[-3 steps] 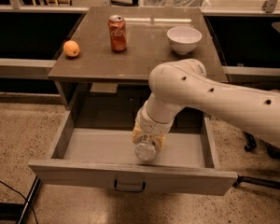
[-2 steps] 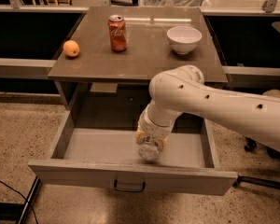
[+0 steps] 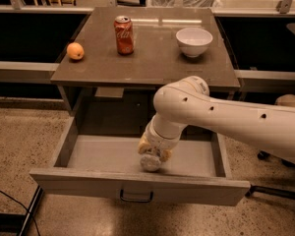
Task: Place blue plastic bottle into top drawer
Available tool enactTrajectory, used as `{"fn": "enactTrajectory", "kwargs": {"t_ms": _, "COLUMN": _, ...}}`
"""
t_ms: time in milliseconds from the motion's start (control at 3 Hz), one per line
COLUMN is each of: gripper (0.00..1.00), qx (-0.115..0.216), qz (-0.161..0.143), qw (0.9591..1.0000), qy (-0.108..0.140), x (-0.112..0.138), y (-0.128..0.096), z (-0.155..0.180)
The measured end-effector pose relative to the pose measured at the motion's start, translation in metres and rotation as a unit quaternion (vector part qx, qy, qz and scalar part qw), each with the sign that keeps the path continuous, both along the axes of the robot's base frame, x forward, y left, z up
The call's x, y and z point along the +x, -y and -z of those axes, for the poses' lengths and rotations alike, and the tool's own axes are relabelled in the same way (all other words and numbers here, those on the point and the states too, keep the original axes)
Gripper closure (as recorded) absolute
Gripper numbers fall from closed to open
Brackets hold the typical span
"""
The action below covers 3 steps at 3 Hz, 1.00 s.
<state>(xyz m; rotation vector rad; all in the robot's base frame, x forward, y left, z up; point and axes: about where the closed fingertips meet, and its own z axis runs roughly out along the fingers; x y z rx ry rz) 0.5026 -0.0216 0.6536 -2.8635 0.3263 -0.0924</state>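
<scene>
Lowered slightly since before, my gripper (image 3: pixel 152 155) is inside the top drawer (image 3: pixel 78 179), jaws opening around the blue plastic bottle (image 3: pixel 150 163); I judge only finishing the release remains.

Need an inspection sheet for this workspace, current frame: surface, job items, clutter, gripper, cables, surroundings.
Surface: brown tabletop above the drawer, carrying three items.
Job's things: wide grey top drawer is open; small clear plastic bottle with whitish label is low inside it, front middle, at the gripper's tip.
Clutter: round orange fruit at left, upright red soda can in the middle, white bowl at right, all on the tabletop.
Grippers: two-finger gripper down inside the drawer, on the white arm reaching in from the right.
Cables: black cable on the floor, lower left.
Surroundings: speckled floor.
</scene>
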Motion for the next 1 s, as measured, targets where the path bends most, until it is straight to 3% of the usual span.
{"fn": "enactTrajectory", "kwargs": {"t_ms": 333, "gripper": 0.11, "qx": 0.000, "qz": 0.000, "qw": 1.0000, "qy": 0.000, "x": 0.0000, "y": 0.0000, "z": 0.0000}}
{"fn": "enactTrajectory", "kwargs": {"t_ms": 667, "gripper": 0.00, "qx": 0.000, "qz": 0.000, "qw": 1.0000, "qy": 0.000, "x": 0.0000, "y": 0.0000, "z": 0.0000}}
{"fn": "enactTrajectory", "kwargs": {"t_ms": 1000, "gripper": 0.00, "qx": 0.000, "qz": 0.000, "qw": 1.0000, "qy": 0.000, "x": 0.0000, "y": 0.0000, "z": 0.0000}}
